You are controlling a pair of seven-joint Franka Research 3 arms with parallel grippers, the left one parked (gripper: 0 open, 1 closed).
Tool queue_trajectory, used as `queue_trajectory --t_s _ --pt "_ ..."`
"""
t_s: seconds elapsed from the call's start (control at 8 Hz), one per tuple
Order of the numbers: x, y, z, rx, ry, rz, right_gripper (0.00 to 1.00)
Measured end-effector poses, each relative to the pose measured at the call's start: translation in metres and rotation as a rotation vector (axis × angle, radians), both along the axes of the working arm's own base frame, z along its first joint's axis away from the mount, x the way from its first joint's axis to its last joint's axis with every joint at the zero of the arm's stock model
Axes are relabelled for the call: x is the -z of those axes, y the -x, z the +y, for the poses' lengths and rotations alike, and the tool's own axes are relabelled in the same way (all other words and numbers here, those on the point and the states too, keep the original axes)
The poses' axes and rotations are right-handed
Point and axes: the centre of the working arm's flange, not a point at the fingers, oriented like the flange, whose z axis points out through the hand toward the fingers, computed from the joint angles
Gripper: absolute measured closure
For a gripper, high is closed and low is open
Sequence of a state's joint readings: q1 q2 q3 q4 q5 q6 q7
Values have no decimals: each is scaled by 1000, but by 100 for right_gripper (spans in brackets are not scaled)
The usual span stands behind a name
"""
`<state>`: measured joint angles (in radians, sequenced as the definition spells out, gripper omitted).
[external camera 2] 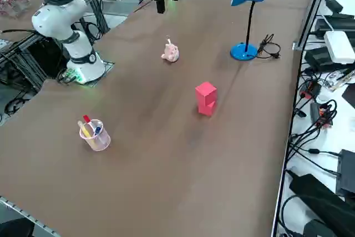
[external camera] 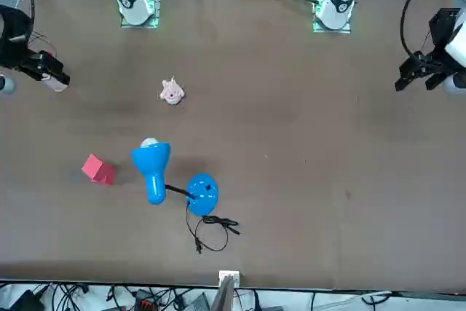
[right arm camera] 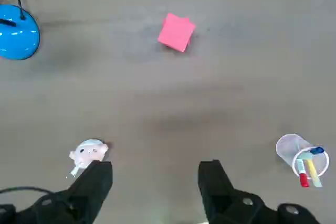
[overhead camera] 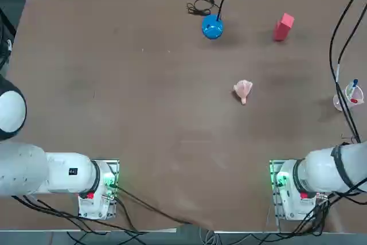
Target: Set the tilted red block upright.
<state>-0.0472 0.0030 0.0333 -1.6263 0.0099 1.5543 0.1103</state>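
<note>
The red block rests far across the brown table on its right half, leaning to one side rather than standing straight. It also shows in the front view, the right side view and the right wrist view. My right gripper hangs high above the table's right edge, well short of the block. It is open, with nothing between its black fingers. A wide stretch of bare table separates it from the block.
A blue desk lamp stands left of the block on a round base, its cable trailing behind. A pale pink lumpy toy lies mid-table. A clear cup of pens sits near the right edge.
</note>
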Motion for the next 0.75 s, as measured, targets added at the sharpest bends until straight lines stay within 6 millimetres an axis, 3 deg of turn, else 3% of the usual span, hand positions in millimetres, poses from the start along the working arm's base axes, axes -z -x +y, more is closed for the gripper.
queue_trajectory --t_s 0.75 --pt "0 -3 -4 0 22 -15 0"
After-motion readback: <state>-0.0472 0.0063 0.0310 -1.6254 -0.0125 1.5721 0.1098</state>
